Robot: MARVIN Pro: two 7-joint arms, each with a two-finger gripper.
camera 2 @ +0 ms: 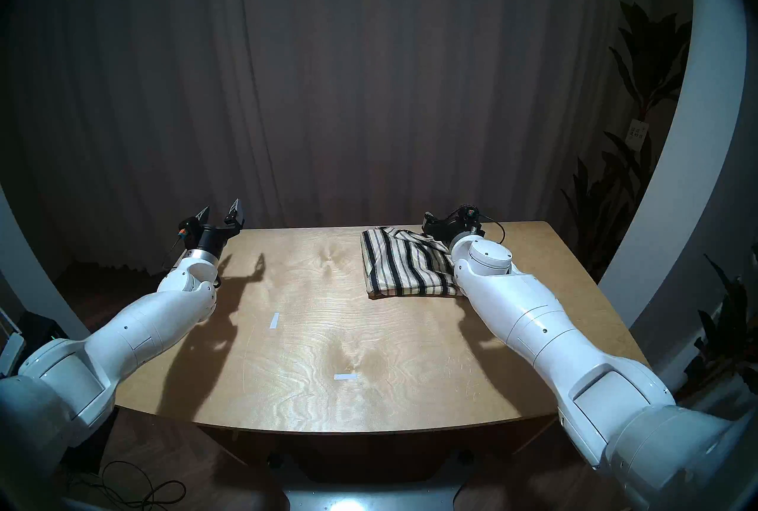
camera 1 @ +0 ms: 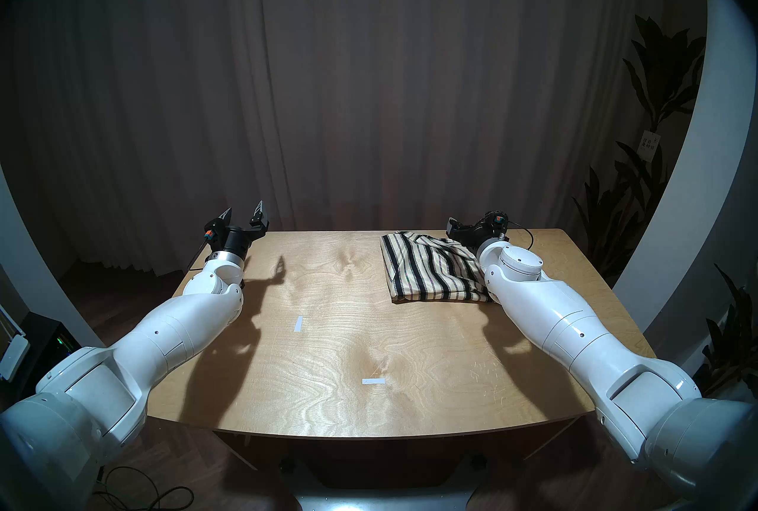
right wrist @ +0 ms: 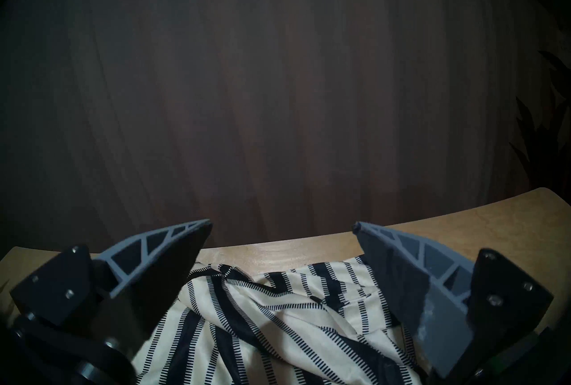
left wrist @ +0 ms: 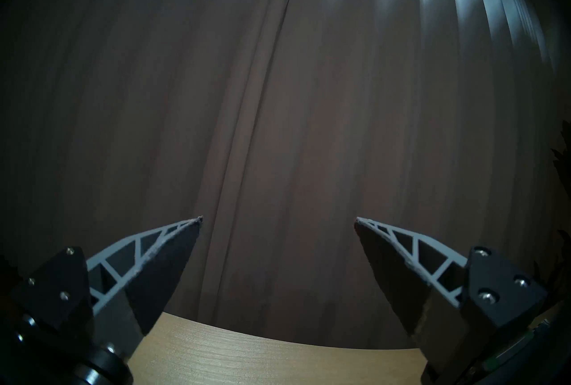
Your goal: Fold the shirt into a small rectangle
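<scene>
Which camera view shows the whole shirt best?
Head stereo left: the shirt lies folded on the table, only its right edge hidden by the right arm. Head stereo right is nearly the same. Right wrist shows only rumpled cloth up close; left wrist shows none.

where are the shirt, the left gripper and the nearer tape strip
shirt [camera 1: 430,272]: head left view, striped top face
left gripper [camera 1: 243,214]: head left view, gap between open fingertips
nearer tape strip [camera 1: 373,381]: head left view, its middle

The surface [camera 1: 369,333] is pale wood with a smooth, faintly glossy grain. The shirt [camera 1: 430,268] at its far right corner is soft matt cloth. Both arms wear glossy white plastic; the left claw [left wrist: 278,220] has matt grey plastic fingers.
</scene>
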